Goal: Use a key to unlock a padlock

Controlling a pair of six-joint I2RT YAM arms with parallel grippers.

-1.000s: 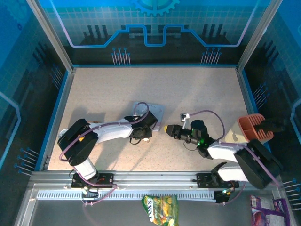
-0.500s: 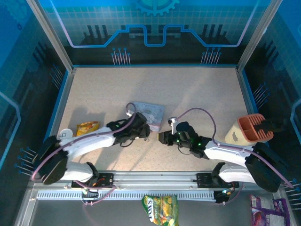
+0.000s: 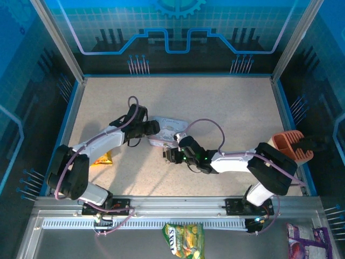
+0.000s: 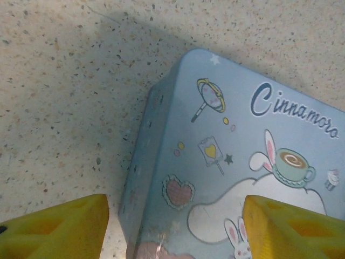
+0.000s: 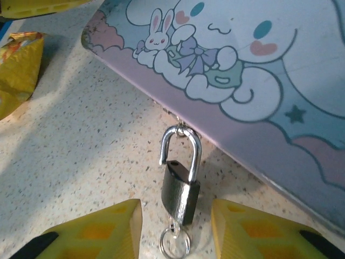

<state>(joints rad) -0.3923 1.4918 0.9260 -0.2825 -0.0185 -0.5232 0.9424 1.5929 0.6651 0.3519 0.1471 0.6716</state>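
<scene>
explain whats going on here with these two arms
Two robot arms are working on a small padlock that hangs by its shackle from a pale blue cartoon tin. The right gripper is open with a finger on either side of the padlock, not gripping it. The shackle looks sprung open on one side, and a small ring sits at the lock's base. The left gripper hovers open over the tin's corner.

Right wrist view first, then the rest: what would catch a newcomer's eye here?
The pale blue cartoon tin stands out, lying mid-table with the open left gripper over one corner. From its edge hangs the tiny dark padlock, between the open right gripper's yellow fingers, one end of its silvery shackle apparently free of the body.
</scene>
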